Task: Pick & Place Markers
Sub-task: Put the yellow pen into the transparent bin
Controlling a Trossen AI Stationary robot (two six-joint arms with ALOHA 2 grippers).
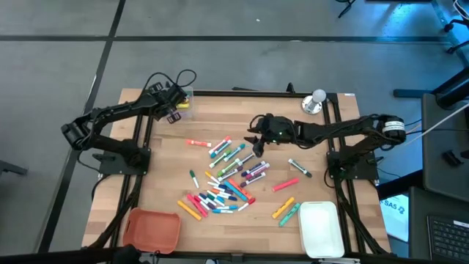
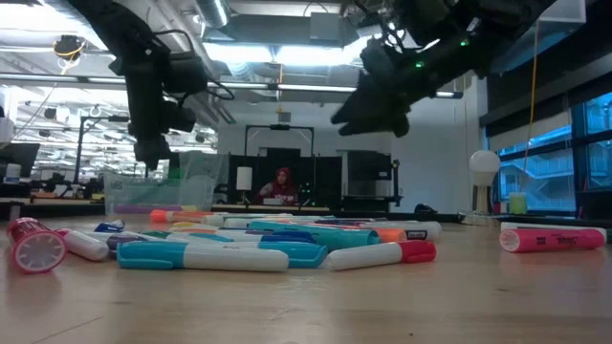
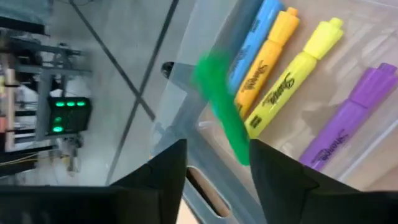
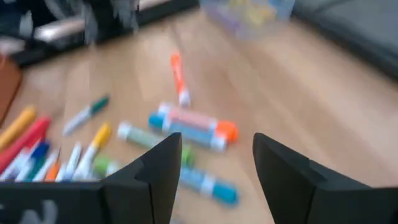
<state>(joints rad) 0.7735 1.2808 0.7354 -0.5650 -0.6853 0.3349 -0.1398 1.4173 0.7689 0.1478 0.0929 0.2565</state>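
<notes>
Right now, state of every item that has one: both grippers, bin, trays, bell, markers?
Left gripper: open, over the clear plastic bin at the table's far-left corner.
Blurred green marker: between the left fingers, over the bin.
Blue, orange, yellow and purple highlighters: lying in the bin.
Right gripper: open, empty, above the loose marker pile.
Orange tray: empty.
White tray: empty.
Silver bell: upright.

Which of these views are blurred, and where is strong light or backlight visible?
Left wrist view: a green marker is smeared by motion above the clear bin. Right wrist view: the whole scene is soft. Low view: bright ceiling lights leave both arms as dark silhouettes. High view: evenly lit and sharp.
</notes>
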